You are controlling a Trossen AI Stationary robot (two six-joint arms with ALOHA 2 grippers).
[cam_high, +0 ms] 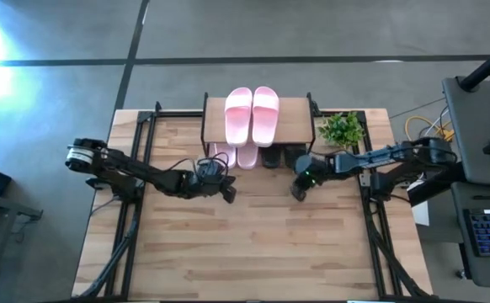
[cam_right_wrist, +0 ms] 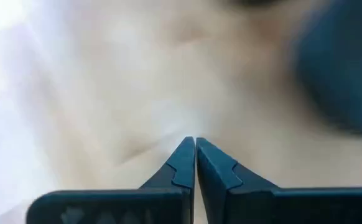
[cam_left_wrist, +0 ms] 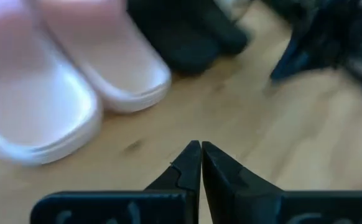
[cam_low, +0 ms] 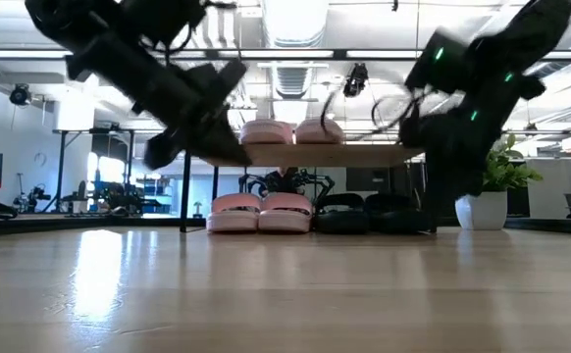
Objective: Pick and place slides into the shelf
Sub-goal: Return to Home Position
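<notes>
**Pink and black slides racked; both arms off the shelf, empty**

Position of slides: one pink pair (cam_high: 252, 115) lies side by side on the plank of the shelf (cam_high: 296, 122). Under the plank, on the worktop (cam_high: 262, 244), a second pink pair (cam_low: 261, 212) sits on the left arm's side and a black pair (cam_low: 372, 212) on the right arm's side, in one close row. No slide seen away from the shelf. A potted plant (cam_high: 342, 130) stands just beside the shelf's right end.

Handling (judgement): the slides look like foam, so probably light and soft, yielding under a pinch rather than slipping. Best hold is likely across the wide strap or on a sole edge. They should be easy to nudge out of line, so only gentle contact.

Pose: the left arm (cam_high: 157, 177) reaches in from the left edge, its wrist in front of the lower pink pair, near but apart. The right arm (cam_high: 371, 158) mirrors it, its wrist in front of the black pair. The low view shows both raised off the worktop.

Left jaws and right jaws: tips pressed together, nothing between them, per each wrist view.
</notes>
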